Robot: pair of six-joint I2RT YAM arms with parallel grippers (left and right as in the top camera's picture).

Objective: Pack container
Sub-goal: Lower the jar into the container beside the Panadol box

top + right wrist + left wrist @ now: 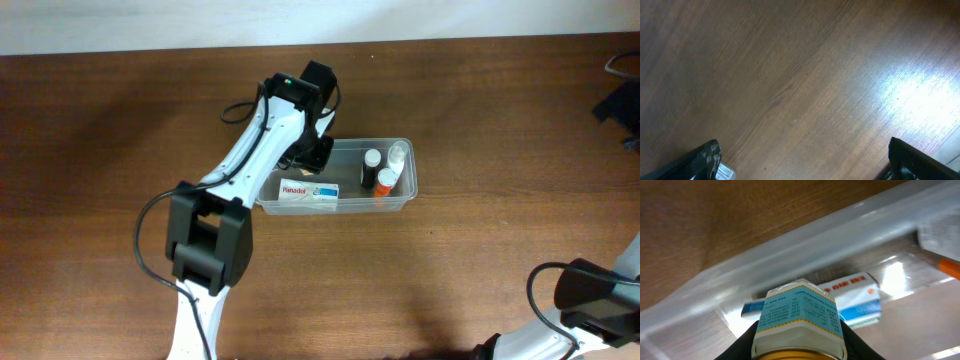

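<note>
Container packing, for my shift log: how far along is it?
Done: a white medicine box and small bottles already sit in the container. In hand: the left gripper, jaws shut, holds a labelled bottle above the container's left end. Left: lower and release it. The right gripper is open over the table; overhead, nothing else shows outside the container.
</note>
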